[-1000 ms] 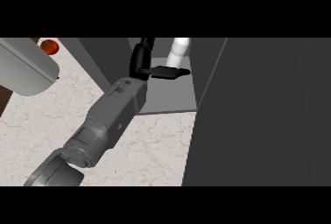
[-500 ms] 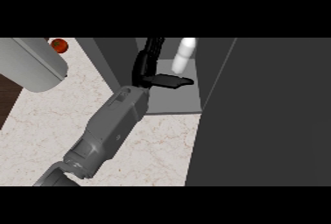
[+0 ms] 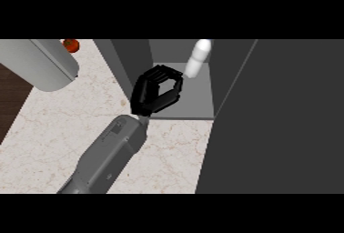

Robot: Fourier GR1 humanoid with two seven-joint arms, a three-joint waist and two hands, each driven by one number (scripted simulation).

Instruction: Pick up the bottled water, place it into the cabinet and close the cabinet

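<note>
Head view. Counter (image 3: 176, 157): cream stone, thin veining, matte. Cabinet (image 3: 196, 102): flat grey shelf and walls, with its dark slab door (image 3: 282, 118) standing open at 3 o'clock. Bottle (image 3: 197, 59): white, slim, rounded top, standing tilted inside the cabinet at the back. Left hand (image 3: 156, 91): black, fingers curled together, holding nothing. The bottle sits just beside it at 1 o'clock; contact cannot be told. Smooth grey cylinder (image 3: 43, 63) at 10 o'clock.
</note>
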